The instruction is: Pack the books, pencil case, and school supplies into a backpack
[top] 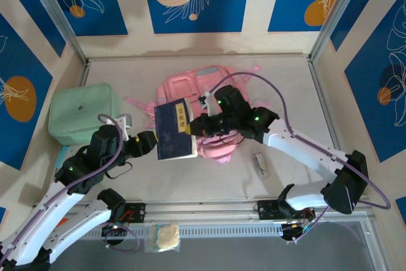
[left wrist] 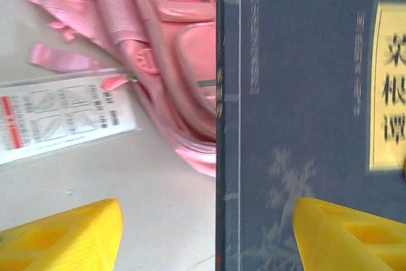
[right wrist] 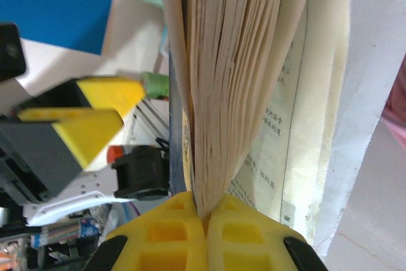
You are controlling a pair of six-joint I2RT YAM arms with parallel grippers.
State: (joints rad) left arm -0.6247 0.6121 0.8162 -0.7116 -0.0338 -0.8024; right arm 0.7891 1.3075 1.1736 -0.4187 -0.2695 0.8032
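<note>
A dark navy book [top: 172, 132] with a pale title label hangs in the air over the front of the pink backpack [top: 190, 90]. My right gripper [top: 198, 126] is shut on its page edge, and the fanned pages rise from between the shut fingers [right wrist: 206, 211]. My left gripper [top: 151, 143] is open at the book's left side. The book's spine edge [left wrist: 228, 157] stands between its yellow fingers [left wrist: 342, 236], one finger over the cover. The backpack [left wrist: 171, 36] lies flat behind. A small pale oblong supply [top: 259, 162] lies on the table at the right.
A large mint-green zip case [top: 81, 113] sits at the left. A flat clear pouch with a printed sheet [left wrist: 63, 115] lies left of the backpack, partly under my left arm. Pink straps [left wrist: 60, 58] trail over the table. A small bag [top: 163, 237] lies beyond the near rail.
</note>
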